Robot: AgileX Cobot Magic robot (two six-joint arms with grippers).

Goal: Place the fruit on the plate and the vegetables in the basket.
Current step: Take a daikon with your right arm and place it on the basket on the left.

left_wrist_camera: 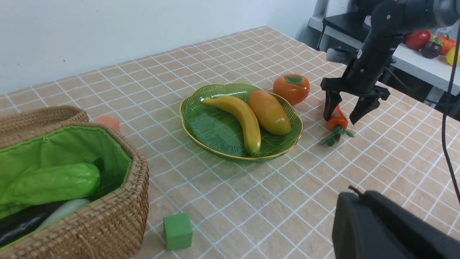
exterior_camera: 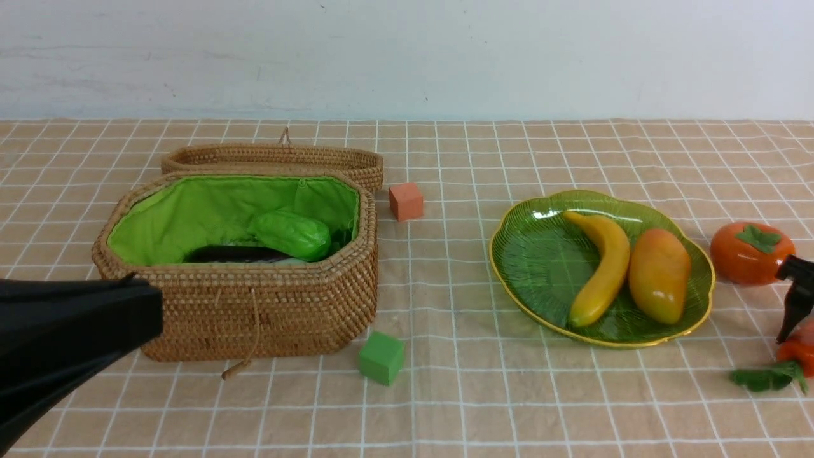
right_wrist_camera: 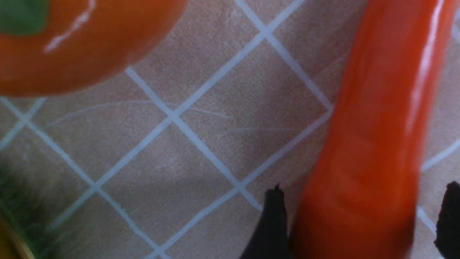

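The green plate (exterior_camera: pixel 540 267) holds the banana (exterior_camera: pixel 603 267) and the mango (exterior_camera: pixel 659 275). The persimmon (exterior_camera: pixel 751 252) sits on the cloth right of the plate. The carrot (left_wrist_camera: pixel 337 120) lies on the cloth near it, leaves toward the front. My right gripper (left_wrist_camera: pixel 344 114) is open and straddles the carrot (right_wrist_camera: pixel 373 144), one finger each side, not closed on it. The basket (exterior_camera: pixel 254 318) holds the gourd (exterior_camera: pixel 289 234), the eggplant (exterior_camera: pixel 235 254) and the radish (left_wrist_camera: pixel 64 211). My left gripper (left_wrist_camera: pixel 359 196) is shut and empty, in front of the basket.
The shallow wicker lid (exterior_camera: pixel 273 159) lies behind the basket. An orange cube (exterior_camera: pixel 406 201) sits right of the lid, a green cube (exterior_camera: pixel 381 358) in front of the basket. A side shelf (left_wrist_camera: pixel 413 61) with other toy produce stands beyond the table's right edge.
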